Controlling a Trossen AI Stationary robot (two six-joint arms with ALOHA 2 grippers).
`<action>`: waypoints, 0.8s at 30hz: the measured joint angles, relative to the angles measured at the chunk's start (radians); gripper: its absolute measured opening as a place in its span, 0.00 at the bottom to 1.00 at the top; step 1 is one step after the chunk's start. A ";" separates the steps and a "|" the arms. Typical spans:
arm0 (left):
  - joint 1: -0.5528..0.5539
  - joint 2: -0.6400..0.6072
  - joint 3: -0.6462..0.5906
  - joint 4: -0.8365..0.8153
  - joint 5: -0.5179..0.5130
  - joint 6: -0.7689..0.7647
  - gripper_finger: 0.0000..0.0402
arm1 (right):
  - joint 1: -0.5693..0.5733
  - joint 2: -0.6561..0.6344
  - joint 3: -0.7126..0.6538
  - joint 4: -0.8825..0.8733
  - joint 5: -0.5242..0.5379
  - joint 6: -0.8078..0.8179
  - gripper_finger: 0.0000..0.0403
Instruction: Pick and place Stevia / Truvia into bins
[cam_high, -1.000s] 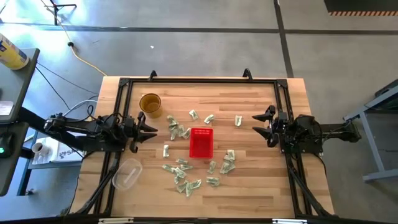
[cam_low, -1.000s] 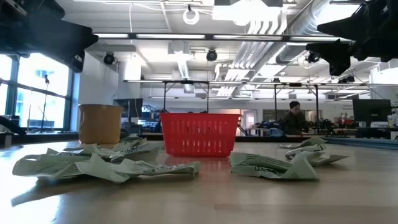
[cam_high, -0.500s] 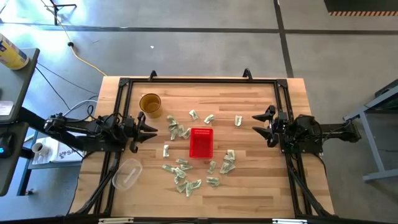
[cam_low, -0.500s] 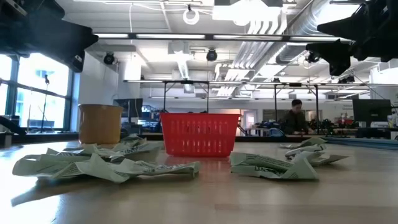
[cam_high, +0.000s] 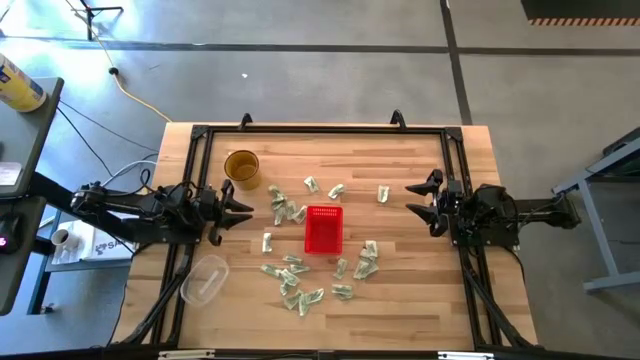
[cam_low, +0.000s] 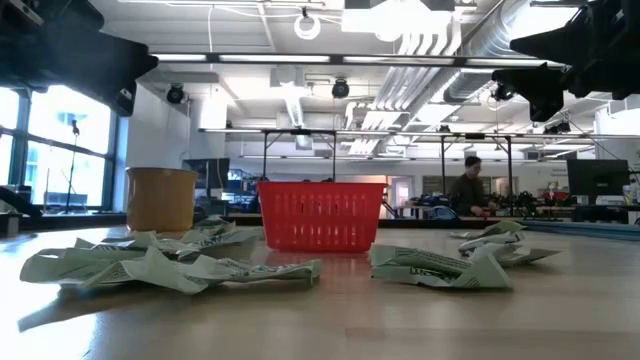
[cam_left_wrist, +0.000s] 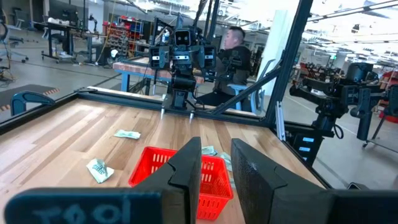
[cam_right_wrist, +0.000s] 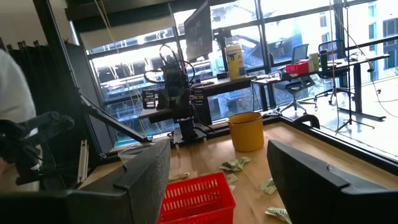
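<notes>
The red meshed basket (cam_high: 323, 229) stands on its base at the table's middle, also seen in the low view (cam_low: 321, 214). Several pale green and white sachets lie flat around it: far-left (cam_high: 288, 210), near (cam_high: 298, 284), right (cam_high: 366, 260), far-right (cam_high: 382, 193). In the low view, crumpled sachets (cam_low: 170, 268) lie in the foreground. My left gripper (cam_high: 248, 207) hovers open at the left side, pointing at the basket (cam_left_wrist: 186, 177). My right gripper (cam_high: 412, 198) hovers open at the right side, facing the basket (cam_right_wrist: 196, 196). Neither touches anything.
A round amber cup (cam_high: 242, 167) stands at the far left, beyond my left gripper. A clear plastic tub (cam_high: 204, 279) lies near the left edge. A black frame (cam_high: 320, 128) runs around the table. Bare wood shows along the far side. A person moves in the room behind.
</notes>
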 joint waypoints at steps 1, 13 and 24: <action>0.000 0.000 0.000 0.000 0.000 0.000 0.31 | 0.000 0.000 0.000 0.000 0.000 0.000 0.64; 0.000 0.000 0.007 0.064 -0.011 -0.459 0.31 | 0.000 0.000 0.000 0.000 0.000 0.000 0.64; 0.000 0.000 0.009 0.093 -0.291 -0.989 0.31 | 0.000 0.000 0.000 0.000 0.000 0.000 0.64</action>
